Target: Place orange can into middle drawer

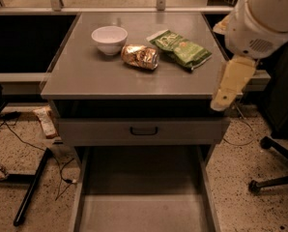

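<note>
The orange can [140,56] lies on its side on the grey cabinet top [110,81], between a white bowl and a green snack bag. The middle drawer [141,202] stands pulled out at the bottom of the view, showing a bare flat floor and thin side walls. My gripper [227,88] hangs from the white arm [260,18] at the right edge of the cabinet top. It is to the right of the can, nearer the front, well apart from it, and holds nothing that I can see.
A white bowl [109,37] sits left of the can and a green snack bag [181,48] to its right. A shut drawer front with a black handle [144,130] is above the open drawer. Cables [18,139] and a chair base [272,182] lie on the floor.
</note>
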You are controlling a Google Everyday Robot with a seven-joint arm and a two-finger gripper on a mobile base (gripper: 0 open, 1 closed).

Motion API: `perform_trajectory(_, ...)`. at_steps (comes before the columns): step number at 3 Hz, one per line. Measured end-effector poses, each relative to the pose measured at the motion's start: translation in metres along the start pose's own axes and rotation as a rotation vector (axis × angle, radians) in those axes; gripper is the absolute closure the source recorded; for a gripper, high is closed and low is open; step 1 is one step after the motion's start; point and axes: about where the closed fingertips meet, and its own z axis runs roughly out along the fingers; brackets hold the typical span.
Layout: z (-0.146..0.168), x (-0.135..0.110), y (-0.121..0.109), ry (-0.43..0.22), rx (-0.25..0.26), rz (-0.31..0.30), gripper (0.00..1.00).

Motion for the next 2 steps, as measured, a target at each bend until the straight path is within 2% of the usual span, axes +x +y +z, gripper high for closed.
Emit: perform_trajectory(2, 0.040, -0.041, -0.059, -0.182, 0.028, -0.047, 0.00)
